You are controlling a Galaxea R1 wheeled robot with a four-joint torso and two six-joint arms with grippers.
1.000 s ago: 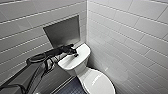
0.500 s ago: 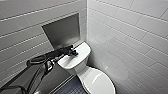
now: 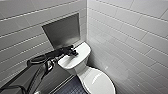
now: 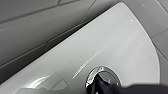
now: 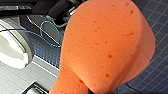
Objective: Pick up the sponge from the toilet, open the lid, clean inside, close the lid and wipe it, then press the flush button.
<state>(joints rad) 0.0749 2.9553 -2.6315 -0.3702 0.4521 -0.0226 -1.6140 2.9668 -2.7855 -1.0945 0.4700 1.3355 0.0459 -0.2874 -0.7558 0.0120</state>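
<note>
One orange, pore-flecked sponge (image 5: 105, 45) hangs above the dark blue tiled floor (image 5: 155, 75).

Standing here, I can find nothing to read: no lettering, brand mark or number that I can make out on the white toilet (image 3: 81, 53), its lid (image 3: 97, 81) or the chrome-ringed flush button (image 4: 105, 73). The orange sponge (image 5: 107, 45) is plain and pitted, without a label. The tiled walls (image 3: 125, 37) and the grey panel (image 3: 63, 31) behind the tank carry no sign or writing either.
</note>
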